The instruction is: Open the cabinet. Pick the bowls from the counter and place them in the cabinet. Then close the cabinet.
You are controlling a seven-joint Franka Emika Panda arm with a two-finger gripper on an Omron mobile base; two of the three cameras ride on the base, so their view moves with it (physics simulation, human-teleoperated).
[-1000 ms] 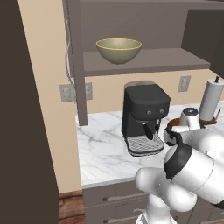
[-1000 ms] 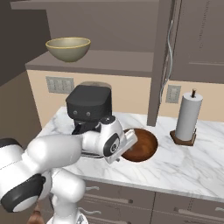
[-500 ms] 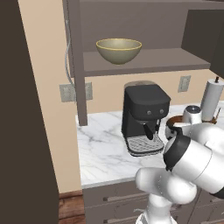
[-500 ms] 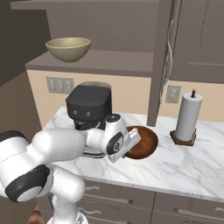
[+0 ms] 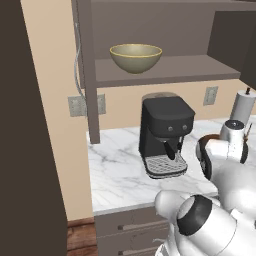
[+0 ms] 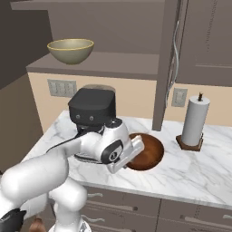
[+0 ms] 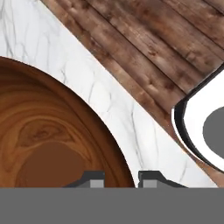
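On counter (image 6: 190, 174), glossy reddish-brown wooden bowl (image 6: 147, 153)

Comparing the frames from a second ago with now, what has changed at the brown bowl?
The gripper is still at the wooden bowl on the counter, open over its rim; the elbow swung lower. The bowl has not lifted or shifted. The olive bowl stays on the cabinet shelf, doors open, coffee machine and paper towel roll unmoved.

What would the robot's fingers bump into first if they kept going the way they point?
Probably the brown wooden bowl. The fingers already sit open over its rim, pointing down, so its wall comes first, then the marble counter under it. Depth is hard to judge.
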